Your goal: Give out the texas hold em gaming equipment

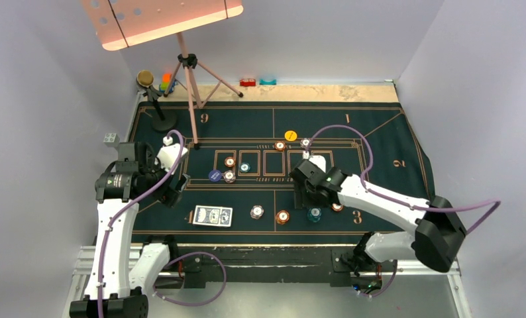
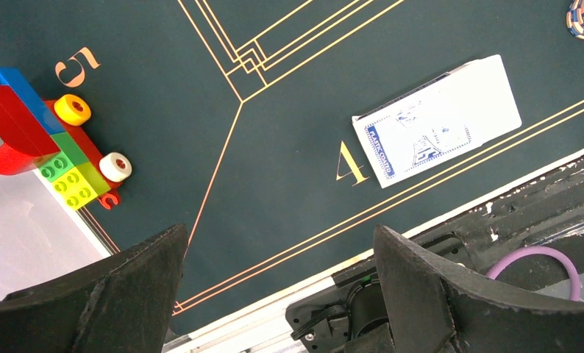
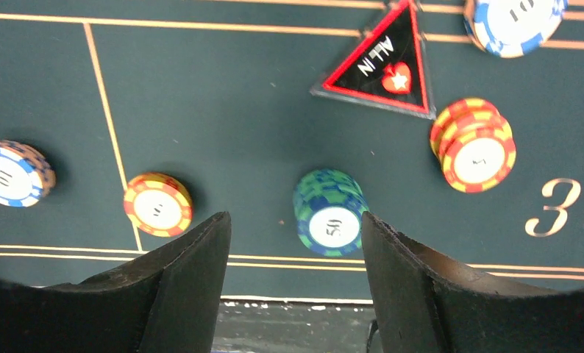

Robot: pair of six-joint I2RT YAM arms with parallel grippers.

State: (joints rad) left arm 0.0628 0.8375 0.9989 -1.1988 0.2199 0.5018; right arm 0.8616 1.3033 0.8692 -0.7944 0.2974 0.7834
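My right claw (image 3: 294, 228) hangs low over the green mat (image 3: 223, 95), jaws spread and holding nothing. A teal chip stack (image 3: 330, 212) stands on the mat just past the fingertips, in line with the gap. An orange stack (image 3: 157, 204) sits near it, and the red-edged triangle marker (image 3: 383, 68) lies farther off. My left claw (image 2: 278, 234) gapes wide and empty above the mat's corner. The pack of cards (image 2: 436, 121) lies flat beside the 4, with toy blocks (image 2: 39, 125) at the mat's edge.

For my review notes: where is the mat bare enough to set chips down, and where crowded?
Bare: far right of the mat, and its far strip beyond the yellow disc. Crowded: near edge, card deck to teal chips.
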